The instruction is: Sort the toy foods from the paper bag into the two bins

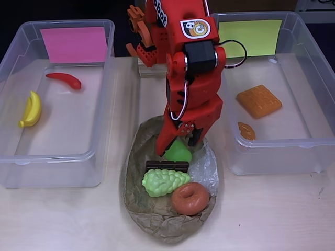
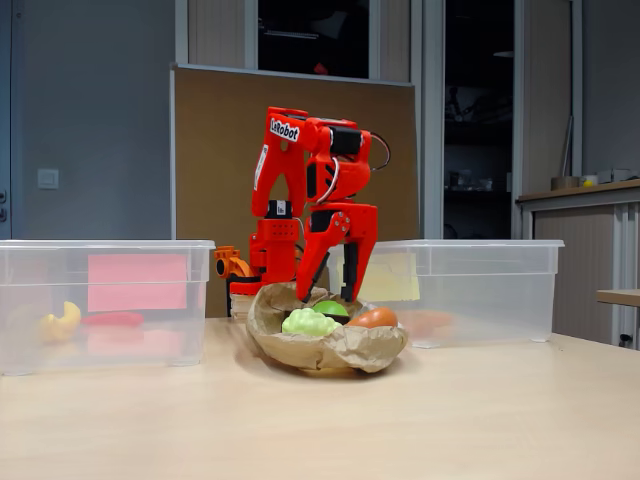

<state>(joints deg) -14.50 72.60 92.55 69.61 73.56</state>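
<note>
The red claw [image 1: 180, 140] is down inside the paper bag [image 1: 137, 157] and its fingers straddle the green apple [image 1: 178, 152], one on each side; from here I cannot tell whether they are pressing on it or standing just off it, and the fixed view shows the same, the tips in plain sight above the bag's front rim [image 2: 330, 350] with the apple [image 2: 330, 309] between them. That apple looks like hollow moulded plastic, so I would judge it light, stiff and smooth, apt to squirt out of a pinch that sits too high; a hold across its widest middle seems the safe place. It is roundish, so it has no long axis worth lining up with. Just below the claw in the overhead view lies the dark chocolate bar [image 1: 166, 166], its length running across the picture, touching the pale grapes [image 1: 164, 182], a knobbly lump that lies the same way. Beside those, toward the lower right, sits the brown donut [image 1: 190, 197], flat on the paper. Well off on the picture's left, the pink-labelled bin [image 1: 99, 104] holds a red chili [image 1: 64, 80] and a yellow banana [image 1: 31, 110]. On the picture's right, the yellow-labelled bin [image 1: 230, 104] holds the waffle [image 1: 258, 100] and the croissant [image 1: 246, 130].
</note>
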